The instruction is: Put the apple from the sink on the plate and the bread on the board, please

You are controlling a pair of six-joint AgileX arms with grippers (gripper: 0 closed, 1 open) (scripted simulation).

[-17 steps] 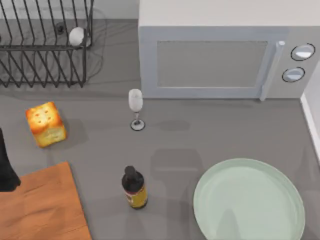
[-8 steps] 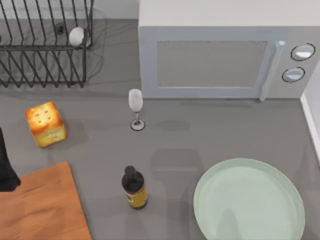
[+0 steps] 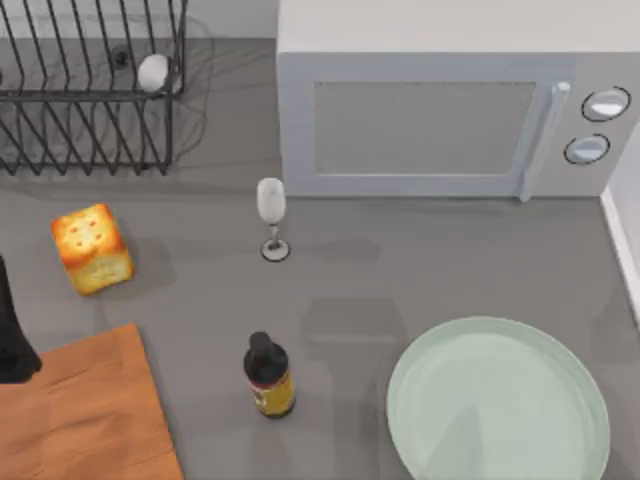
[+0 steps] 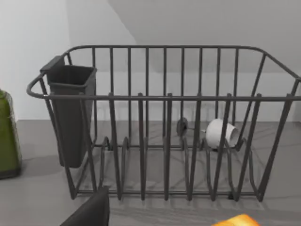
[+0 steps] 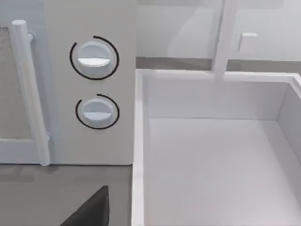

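Golden bread [image 3: 91,249] sits on the grey desk [image 3: 400,270], just beyond the board's [image 3: 85,415] far edge, near the left arm [image 3: 12,330]. Plate [image 3: 497,398] bare. Sink [image 5: 211,155] looks bare from the right wrist. Claw states: cannot tell.

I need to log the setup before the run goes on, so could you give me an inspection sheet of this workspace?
Surface: grey counter, level, no spills seen.
Job's things: bread upright on the counter beside the board, not on it; plate bare; sink white, its visible part holds no apple.
Clutter: dark bottle and wine glass standing between board and plate; green bottle near the rack.
Grippers: left arm at the left edge over the board; jaws cannot be judged.
Cables: nothing seen.
Surroundings: microwave, door shut; dish rack holding a white cup.
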